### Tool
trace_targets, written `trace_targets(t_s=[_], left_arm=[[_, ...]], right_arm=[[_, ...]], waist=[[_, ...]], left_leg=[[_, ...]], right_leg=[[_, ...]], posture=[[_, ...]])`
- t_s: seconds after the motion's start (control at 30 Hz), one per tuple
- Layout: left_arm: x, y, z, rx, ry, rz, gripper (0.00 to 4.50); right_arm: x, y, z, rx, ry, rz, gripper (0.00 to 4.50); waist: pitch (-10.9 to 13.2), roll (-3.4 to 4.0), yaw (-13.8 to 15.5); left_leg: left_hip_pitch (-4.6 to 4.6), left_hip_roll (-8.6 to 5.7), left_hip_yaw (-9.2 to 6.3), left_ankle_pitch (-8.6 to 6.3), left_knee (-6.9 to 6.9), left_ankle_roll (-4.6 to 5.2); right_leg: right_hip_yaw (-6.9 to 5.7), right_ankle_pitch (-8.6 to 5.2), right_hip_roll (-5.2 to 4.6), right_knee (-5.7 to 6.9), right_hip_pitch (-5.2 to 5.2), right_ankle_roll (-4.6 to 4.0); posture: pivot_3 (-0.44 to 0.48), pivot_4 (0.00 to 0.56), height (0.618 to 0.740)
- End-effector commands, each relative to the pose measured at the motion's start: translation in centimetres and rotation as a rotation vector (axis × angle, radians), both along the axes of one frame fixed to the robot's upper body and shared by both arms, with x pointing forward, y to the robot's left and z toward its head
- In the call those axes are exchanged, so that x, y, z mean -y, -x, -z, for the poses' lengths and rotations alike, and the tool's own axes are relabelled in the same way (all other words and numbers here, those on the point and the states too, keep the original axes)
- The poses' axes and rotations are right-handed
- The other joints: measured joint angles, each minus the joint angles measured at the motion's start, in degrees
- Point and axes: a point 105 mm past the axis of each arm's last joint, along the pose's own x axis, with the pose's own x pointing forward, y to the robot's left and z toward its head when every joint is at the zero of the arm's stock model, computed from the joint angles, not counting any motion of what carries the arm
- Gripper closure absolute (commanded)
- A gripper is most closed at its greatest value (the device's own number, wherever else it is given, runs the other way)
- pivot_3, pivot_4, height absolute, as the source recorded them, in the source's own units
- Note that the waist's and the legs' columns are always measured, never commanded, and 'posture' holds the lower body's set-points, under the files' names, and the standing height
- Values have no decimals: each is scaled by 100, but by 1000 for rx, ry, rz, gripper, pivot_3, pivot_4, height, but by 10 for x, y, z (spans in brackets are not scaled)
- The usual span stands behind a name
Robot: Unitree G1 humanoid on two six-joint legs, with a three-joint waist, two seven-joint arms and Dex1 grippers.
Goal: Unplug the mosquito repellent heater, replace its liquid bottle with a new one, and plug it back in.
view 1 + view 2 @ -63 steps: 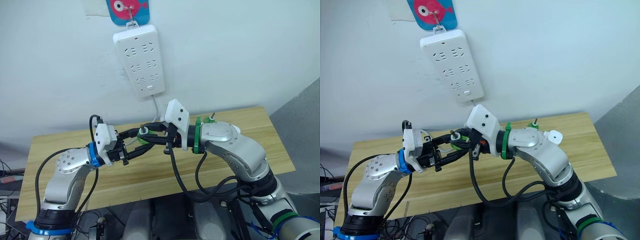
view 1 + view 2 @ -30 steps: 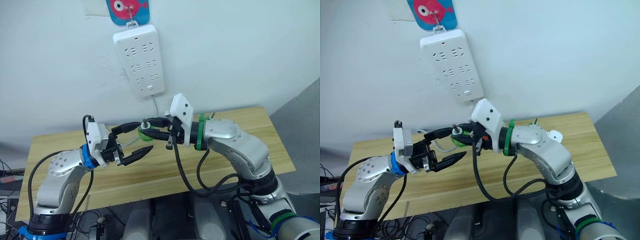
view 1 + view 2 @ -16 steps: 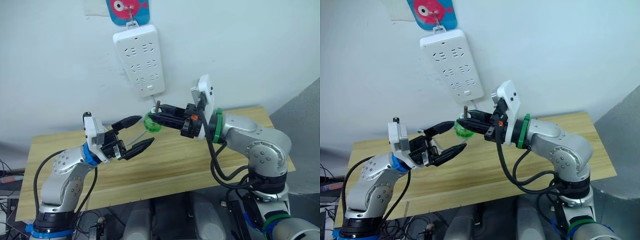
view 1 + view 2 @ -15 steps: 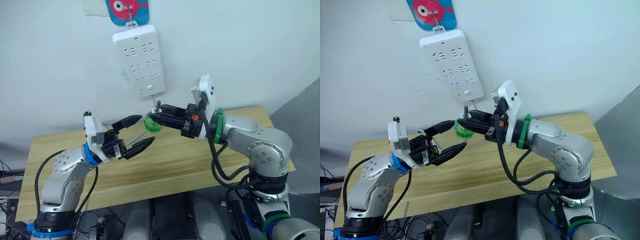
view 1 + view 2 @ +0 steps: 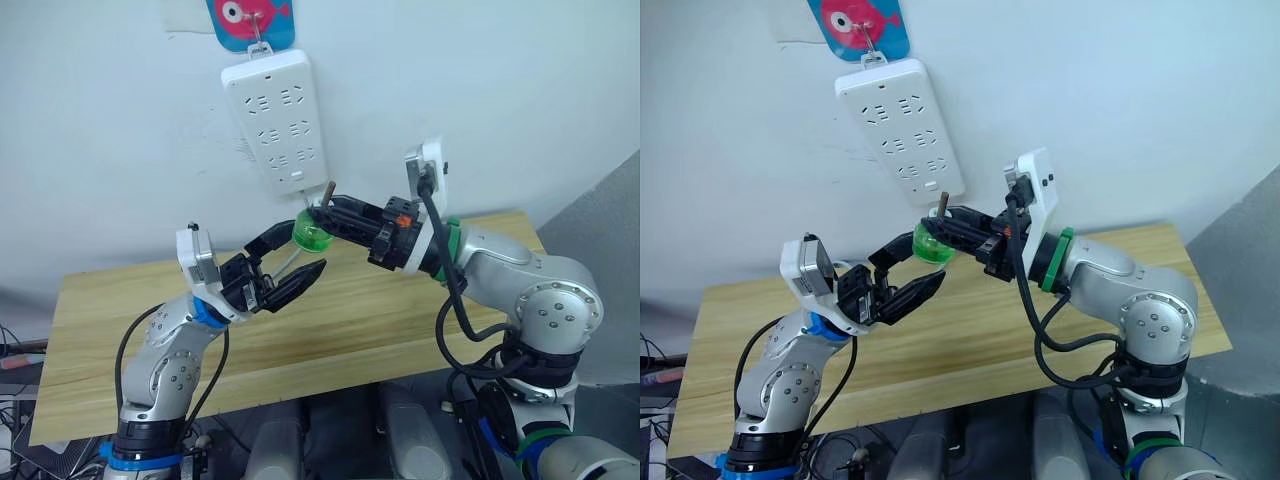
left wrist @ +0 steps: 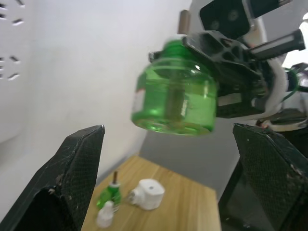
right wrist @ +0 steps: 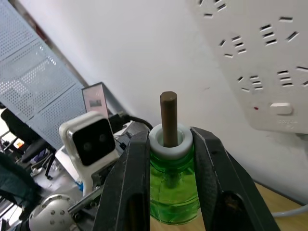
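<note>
At centre frame, the right tool (image 5: 322,215) grips a green bottle (image 5: 311,234) by its neck, wick up, while the left tool (image 5: 290,262) waits open below; the heater (image 6: 147,193) lies unplugged on the counter (image 5: 100,320)

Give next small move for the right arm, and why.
Probably keep the green liquid bottle up in mid-air and bring its body between the open left fingers, to hand it over. The right hand grips the bottle's neck in mid-air, wick up; the left hand is open and empty just below it.
</note>
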Motion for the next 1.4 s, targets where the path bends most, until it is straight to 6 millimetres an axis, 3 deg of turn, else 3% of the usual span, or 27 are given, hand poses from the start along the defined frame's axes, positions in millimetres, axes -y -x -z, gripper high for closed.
trace_targets(t_s=[0.03,0.27,0.8,1.4], left_arm=[[2,7,-10,47,48,54,18],[12,2,-23,68,129,75,18],[20,-2,-22,57,188,70,18],[27,-6,-32,39,293,62,18]], right_arm=[[2,7,-12,17,-44,-21,3671],[7,12,-17,-65,-114,-44,3671],[8,17,-23,-191,-182,-48,3671],[10,9,-27,-291,-281,4,3671]], waist=[[0,0,-21],[0,-1,-83],[0,-1,-132],[1,-2,-128]], left_leg=[[0,0,1,0,1,0],[-1,-1,6,-8,6,13],[-2,0,13,-14,8,23],[-4,0,14,-14,9,24]], right_leg=[[0,0,1,0,1,0],[0,0,4,0,3,0],[4,0,7,-1,4,1],[6,-1,8,-4,4,2]], posture=[[-280,331,734],[-294,332,734],[-286,345,734],[-280,353,734]])
